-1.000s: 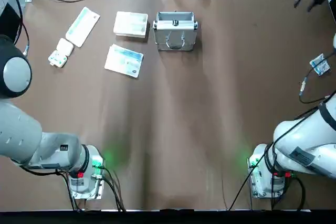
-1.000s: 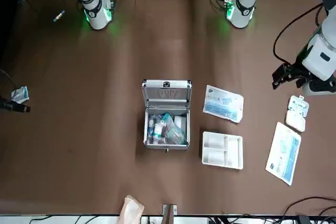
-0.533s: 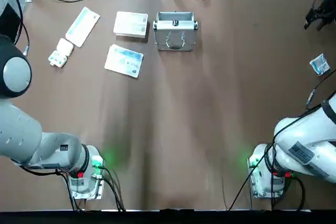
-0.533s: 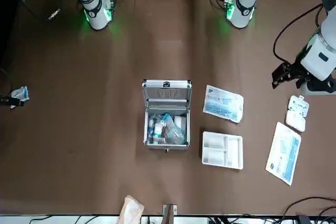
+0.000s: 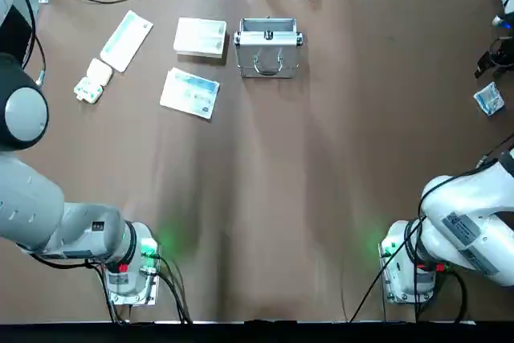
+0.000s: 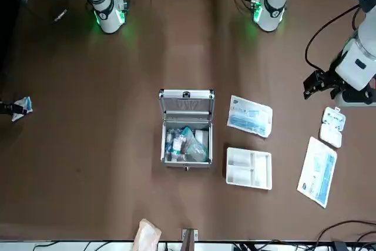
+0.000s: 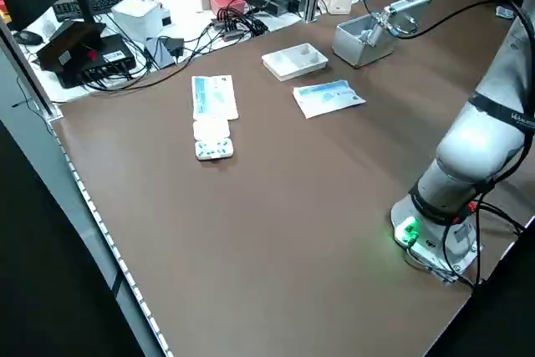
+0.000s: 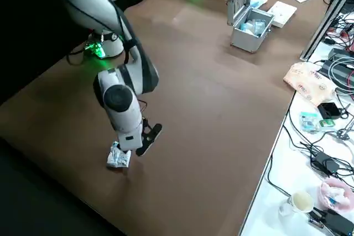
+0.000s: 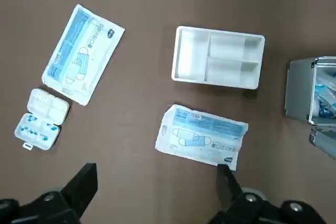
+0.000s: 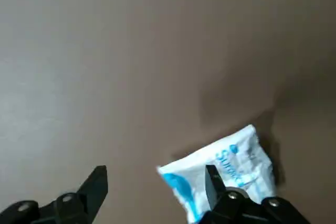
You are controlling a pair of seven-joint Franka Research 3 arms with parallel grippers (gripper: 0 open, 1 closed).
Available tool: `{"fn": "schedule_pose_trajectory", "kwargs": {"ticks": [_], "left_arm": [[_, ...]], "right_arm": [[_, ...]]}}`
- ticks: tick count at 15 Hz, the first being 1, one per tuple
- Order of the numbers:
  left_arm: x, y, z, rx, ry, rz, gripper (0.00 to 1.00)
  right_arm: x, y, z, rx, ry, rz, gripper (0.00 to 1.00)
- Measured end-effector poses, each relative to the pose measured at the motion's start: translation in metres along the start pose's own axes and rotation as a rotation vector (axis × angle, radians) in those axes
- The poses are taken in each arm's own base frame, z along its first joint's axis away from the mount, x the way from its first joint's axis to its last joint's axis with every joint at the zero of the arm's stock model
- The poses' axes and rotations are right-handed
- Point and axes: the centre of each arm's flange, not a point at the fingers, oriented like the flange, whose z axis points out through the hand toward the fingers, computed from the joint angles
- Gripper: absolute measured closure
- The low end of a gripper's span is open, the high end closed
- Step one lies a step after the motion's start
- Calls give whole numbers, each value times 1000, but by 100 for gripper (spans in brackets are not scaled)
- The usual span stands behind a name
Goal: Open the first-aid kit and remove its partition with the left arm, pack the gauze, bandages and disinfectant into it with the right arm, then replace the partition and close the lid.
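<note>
I see the left gripper (image 9: 152,195) wide open, empty, hovering near the flat packs. The partition (image 6: 249,168) lies just beside the first-aid kit (image 6: 186,128), whose lid (image 6: 187,103) stands open over supplies. My right gripper (image 10: 155,192) hangs spread above a small packet (image 10: 223,169); partition and lid remain.

Two large white jointed robot arms: the left arm (image 5: 36,214) has rounded glossy shells and a grey disc joint cap; the right arm (image 5: 470,218) carries a small printed label and a loose black cable. Both bases glow green with red rings, and the fingers (image 9: 79,187) are matte black.
</note>
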Motion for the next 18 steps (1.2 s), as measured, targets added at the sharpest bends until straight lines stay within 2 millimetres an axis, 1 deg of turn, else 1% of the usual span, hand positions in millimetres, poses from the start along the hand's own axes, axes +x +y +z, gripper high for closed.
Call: {"fn": "schedule_pose_trajectory", "kwargs": {"ticks": [3,5,7,10,12,16,18], "left_arm": [[0,0,0,0,-1,0,0],[0,0,1,0,-1,0,0],[0,0,1,0,-2,1,0],[0,0,1,0,-3,0,0],[0,-1,1,1,-3,-1,0],[0,-1,2,1,-5,-1,0],[0,-1,2,1,-6,-1,0]], "right_arm": [[-6,15,22,-19,-6,3,17],[-10,20,29,-42,-32,-13,20],[-11,23,32,-64,-35,-24,21],[-11,25,42,-70,-37,-30,22],[-10,26,46,-75,-27,-27,22],[-8,27,45,-84,-12,11,22],[-9,28,48,-82,-16,13,25]]}}
